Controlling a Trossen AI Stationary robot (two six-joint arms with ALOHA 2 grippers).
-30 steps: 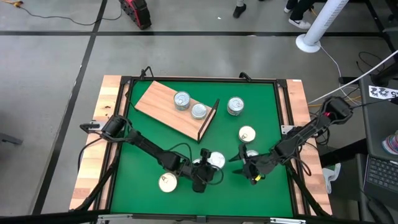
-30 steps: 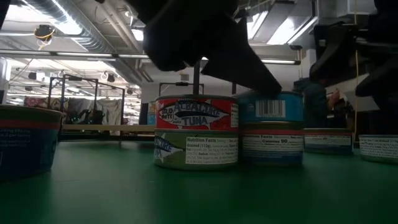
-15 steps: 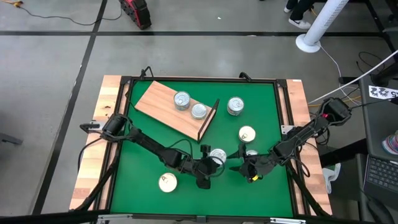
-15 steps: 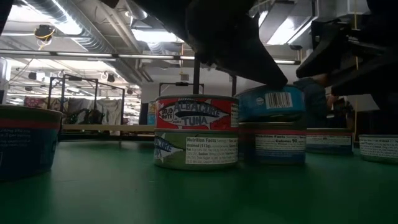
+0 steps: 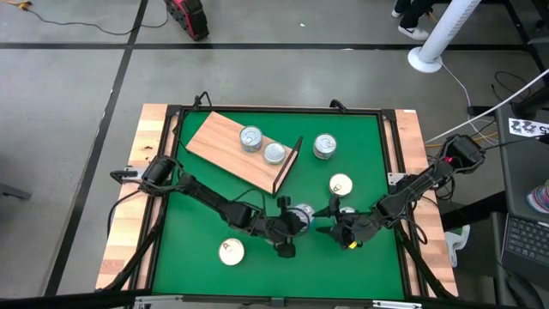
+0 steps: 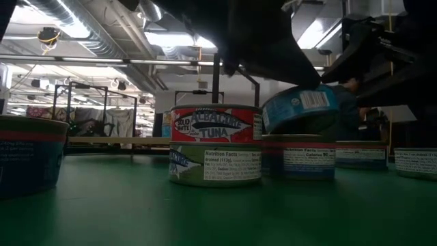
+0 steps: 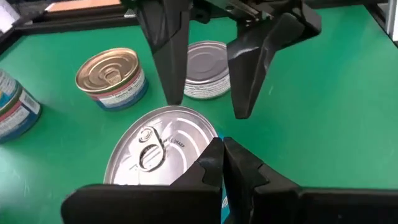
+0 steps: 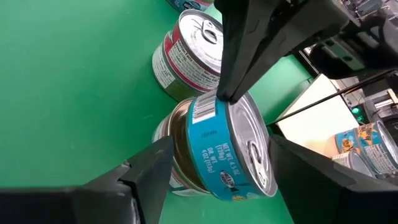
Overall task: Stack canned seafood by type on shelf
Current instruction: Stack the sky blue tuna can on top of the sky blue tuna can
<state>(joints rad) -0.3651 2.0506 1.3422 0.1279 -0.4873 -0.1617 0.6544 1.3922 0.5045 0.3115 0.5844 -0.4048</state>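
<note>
A tin with a blue label and silver top (image 8: 217, 146) sits tilted on another tin (image 6: 300, 162) near the mat's front middle. My left gripper (image 7: 222, 154) is shut at its top rim. My right gripper (image 8: 219, 144) is open, one finger on either side of the tilted tin without touching it. Left of this pair in the low view, a red tuna tin (image 6: 215, 125) stands stacked on an olive-labelled one (image 6: 215, 164). The wooden shelf (image 5: 225, 144) lies at the far left of the mat with two tins (image 5: 250, 137) (image 5: 274, 153) on it. My left gripper pinches the top rim (image 7: 210, 144) of the blue-label tin between its shut fingertips, coming slantwise from above and the table's left. The tin is tipped, the held side raised (image 6: 321, 96) and the opposite lower edge (image 6: 268, 126) on the tin beneath.
Loose tins stand on the green mat: one at the far right of the shelf's wire end (image 5: 324, 146), one at mid right (image 5: 340, 184), one near the front left (image 5: 230, 251). The black wire end (image 5: 290, 163) of the shelf rises between the shelf and the loose tins.
My left gripper has gone toward the table's right and far edges and rolled about its own axis. The blue-label tin, flat on the lower tin a second ago, now stands tipped with one side raised and the other side on that tin.
</note>
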